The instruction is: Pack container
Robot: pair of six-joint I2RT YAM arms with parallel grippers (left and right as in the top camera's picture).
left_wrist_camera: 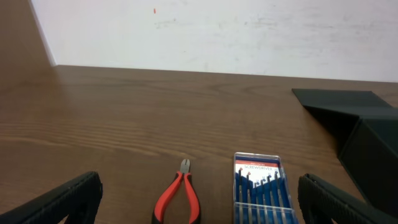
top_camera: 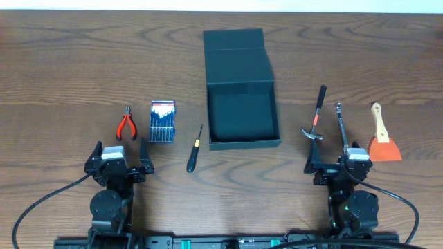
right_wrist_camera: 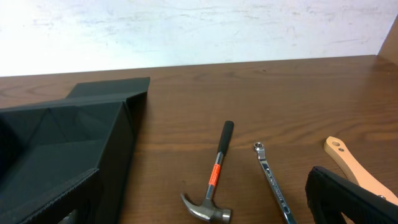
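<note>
Since nothing lies inside the container (top_camera: 241,119) yet, I think the packing is only at its very start, and the first step is to pick a tool. Far on the left, the left claw (top_camera: 120,153) hangs low by the near edge of the table (top_camera: 62,76), with its two fingers spread wide and nothing between them. Just past it lie the red pliers (top_camera: 125,125), and right beside them sits the little blue bit case (top_camera: 163,122). A thin black screwdriver (top_camera: 194,149) with a yellow band lies next, between the case and the box. In the middle of the table stands the dark green container, open, with its lid flap folded back away from the arms and its floor bare. To the right of it rests the hammer (top_camera: 316,117), its head toward the arms, and close beside that is a long silver wrench (top_camera: 341,126). The right claw (top_camera: 339,164) waits just below those two, also spread wide and holding nothing. Last comes the scraper (top_camera: 383,138) with the wooden handle and orange blade. The next move, I think, calls for one claw to come down over a near tool, such as the pliers or the hammer, close on it, then carry it over the box wall.
</note>
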